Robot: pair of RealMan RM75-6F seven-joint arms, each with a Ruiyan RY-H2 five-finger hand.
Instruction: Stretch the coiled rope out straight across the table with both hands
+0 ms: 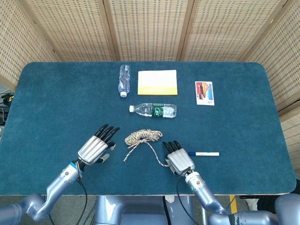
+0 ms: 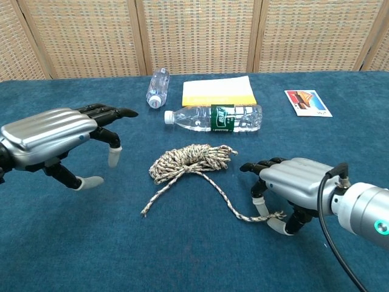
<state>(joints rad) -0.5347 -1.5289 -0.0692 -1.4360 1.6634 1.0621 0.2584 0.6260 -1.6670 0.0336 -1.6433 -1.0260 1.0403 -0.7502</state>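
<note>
The speckled rope lies mid-table with its coil (image 1: 143,136) (image 2: 191,159) bunched up. One loose tail (image 2: 152,201) runs toward the front left. The other strand curves right to my right hand (image 1: 178,159) (image 2: 295,182), which rests low on the cloth. Its thumb and a curled finger pinch that rope end (image 2: 272,215). My left hand (image 1: 96,147) (image 2: 51,134) hovers with fingers spread, left of the coil and the loose tail, touching nothing.
A clear bottle with a green label (image 1: 153,110) lies just behind the coil. Further back are a smaller bottle (image 1: 123,79), a yellow-and-white pad (image 1: 157,82) and a picture card (image 1: 204,93). A marker pen (image 1: 204,153) lies right of my right hand.
</note>
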